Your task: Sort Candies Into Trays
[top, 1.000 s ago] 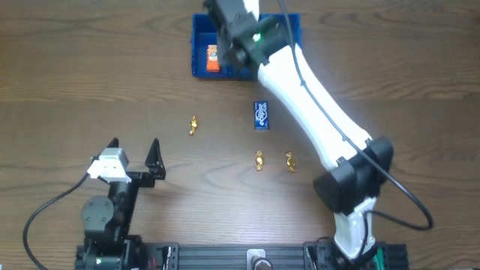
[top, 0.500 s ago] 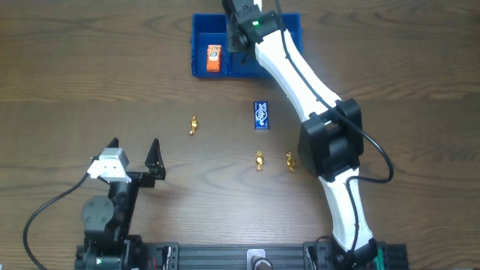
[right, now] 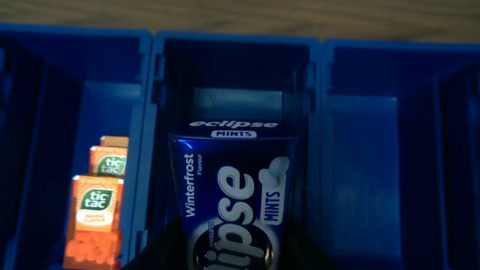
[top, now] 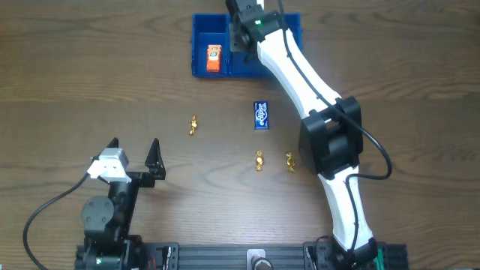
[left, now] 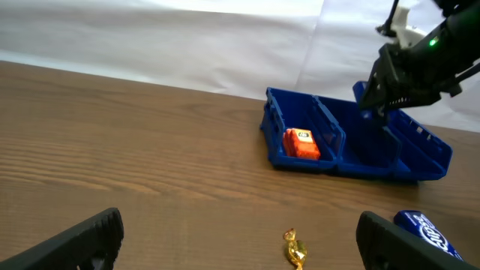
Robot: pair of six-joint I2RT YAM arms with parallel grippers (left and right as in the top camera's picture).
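Observation:
A blue tray with three compartments lies at the table's far side. Its left compartment holds orange candy boxes. My right gripper hangs over the middle compartment, shut on a dark blue mint tin that points down into it. On the table lie another blue mint tin and three gold-wrapped candies. My left gripper stands open near its base at the front left, with nothing between its fingers.
The tray's right compartment holds nothing. In the left wrist view the tray, the right gripper above it, one gold candy and the loose tin lie ahead. Bare wood stretches left of the candies.
The right arm has stretched farther out, carrying its gripper with the tin a little right over the tray's middle compartment. The left arm has not moved.

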